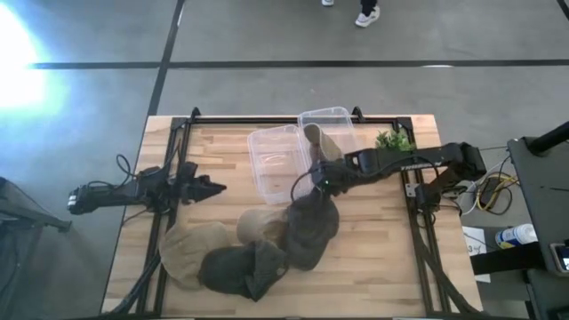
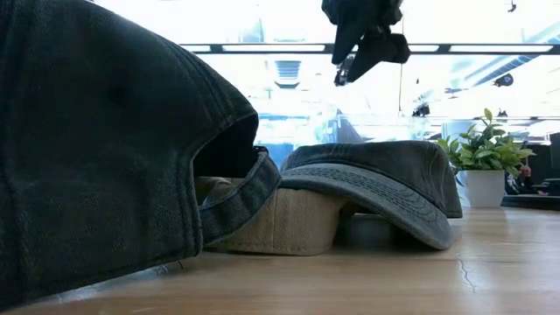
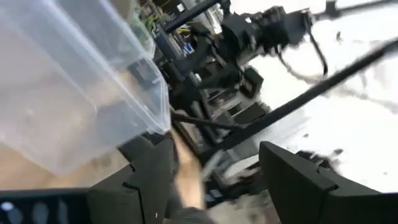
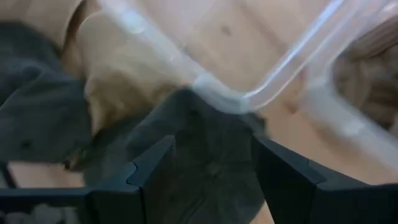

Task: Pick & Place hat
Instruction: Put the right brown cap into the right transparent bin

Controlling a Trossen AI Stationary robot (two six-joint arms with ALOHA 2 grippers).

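Several caps lie bunched at the table's near middle: a dark grey cap [image 1: 313, 229], a tan cap [image 1: 263, 226], another dark cap [image 1: 238, 267] and a tan cap [image 1: 188, 251]. In the low view the dark grey cap [image 2: 385, 179] rests brim-down over a tan cap [image 2: 284, 219]. My right gripper [image 1: 313, 180] hangs open above the dark grey cap [image 4: 208, 165], well clear of it in the low view [image 2: 359, 57]. An olive cap [image 1: 316, 139] sits in the far clear bin. My left gripper [image 1: 216, 188] waits open at the table's left.
Two clear plastic bins [image 1: 277, 158] [image 1: 331, 120] stand side by side at the table's far middle, just beyond my right gripper; a bin corner [image 4: 224, 99] shows close ahead. A small potted plant [image 1: 394, 140] stands at the far right. A person's feet show beyond the table.
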